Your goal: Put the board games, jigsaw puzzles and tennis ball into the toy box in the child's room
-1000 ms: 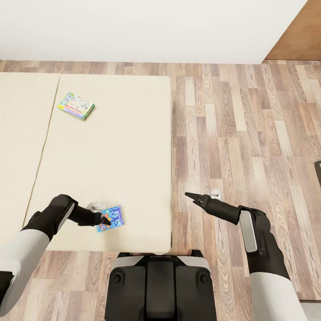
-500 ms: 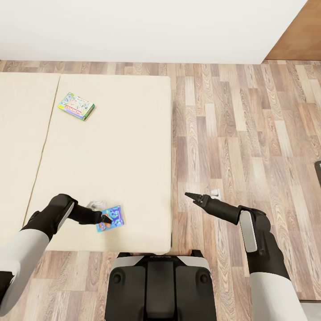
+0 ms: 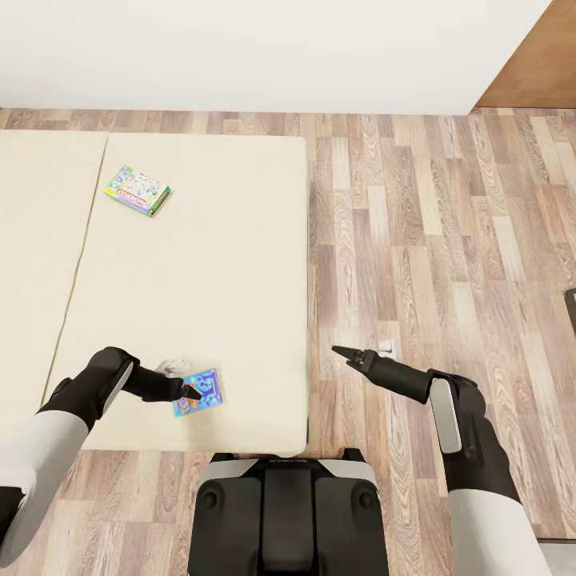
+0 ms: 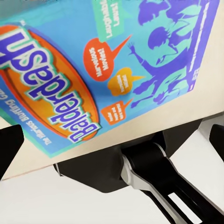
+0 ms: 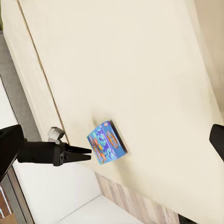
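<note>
Two board games lie on the beige bed [image 3: 240, 264]. The blue one [image 3: 200, 392] is near the bed's front edge, its lettered face large in the left wrist view [image 4: 93, 70]. The pale green-edged one [image 3: 138, 190] lies farther back on the left. My left gripper [image 3: 192, 393] is open with its tips at the blue box's left edge, as the right wrist view shows [image 5: 88, 153]. My right gripper [image 3: 338, 350] hangs open and holds nothing, over the wooden floor right of the bed. The table, toy box, puzzles and tennis ball are out of view.
Wood plank floor [image 3: 448, 224] stretches right of the bed up to a white wall [image 3: 272, 48]. My dark base [image 3: 288, 512] stands against the bed's front edge. A dark object [image 3: 571, 308] pokes in at the right border.
The left wrist has turned slightly at the blue box. The boxes, the right arm and the camera stay as they were.
</note>
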Tool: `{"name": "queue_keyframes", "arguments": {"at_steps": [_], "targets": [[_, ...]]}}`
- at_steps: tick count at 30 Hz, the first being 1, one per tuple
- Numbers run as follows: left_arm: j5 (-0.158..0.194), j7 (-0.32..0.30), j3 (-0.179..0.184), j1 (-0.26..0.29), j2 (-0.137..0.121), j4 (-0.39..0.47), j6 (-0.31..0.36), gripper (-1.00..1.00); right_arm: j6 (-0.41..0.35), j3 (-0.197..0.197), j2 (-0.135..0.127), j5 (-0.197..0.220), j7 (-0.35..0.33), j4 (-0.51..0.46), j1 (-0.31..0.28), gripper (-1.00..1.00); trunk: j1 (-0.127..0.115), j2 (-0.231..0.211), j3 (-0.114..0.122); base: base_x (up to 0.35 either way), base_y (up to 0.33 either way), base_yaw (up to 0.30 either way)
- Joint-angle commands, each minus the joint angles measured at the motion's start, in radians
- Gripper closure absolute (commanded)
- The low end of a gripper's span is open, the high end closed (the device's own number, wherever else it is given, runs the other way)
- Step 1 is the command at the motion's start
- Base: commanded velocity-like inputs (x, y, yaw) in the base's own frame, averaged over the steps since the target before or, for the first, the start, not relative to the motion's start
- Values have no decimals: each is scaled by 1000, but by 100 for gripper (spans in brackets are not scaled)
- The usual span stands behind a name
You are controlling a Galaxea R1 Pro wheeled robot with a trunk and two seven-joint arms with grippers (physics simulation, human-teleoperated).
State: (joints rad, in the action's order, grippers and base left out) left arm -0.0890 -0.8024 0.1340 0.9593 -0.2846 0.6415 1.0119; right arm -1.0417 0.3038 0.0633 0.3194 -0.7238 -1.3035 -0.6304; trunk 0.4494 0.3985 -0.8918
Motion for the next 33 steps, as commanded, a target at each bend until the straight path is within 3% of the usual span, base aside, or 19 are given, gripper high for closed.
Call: {"name": "queue_keyframes", "arguments": {"at_steps": [1,7,19,33], "targets": [[-9,-9,3,1,-1,1,1,-100,-4,3,1,-7,-8,0,0,-100,1,2,-1,0,0,0],[-7,-11,-3,1,-1,6,1,-100,-4,3,1,-8,-8,0,2,-100,1,2,-1,0,0,0],[-6,-11,-66,1,4,50,2,-100,-4,2,2,-8,-5,0,3,-100,1,2,-1,0,0,0],[-11,-7,-80,1,18,56,2,-100,-4,2,2,-8,-6,1,6,-100,1,2,-1,0,0,0]]}}
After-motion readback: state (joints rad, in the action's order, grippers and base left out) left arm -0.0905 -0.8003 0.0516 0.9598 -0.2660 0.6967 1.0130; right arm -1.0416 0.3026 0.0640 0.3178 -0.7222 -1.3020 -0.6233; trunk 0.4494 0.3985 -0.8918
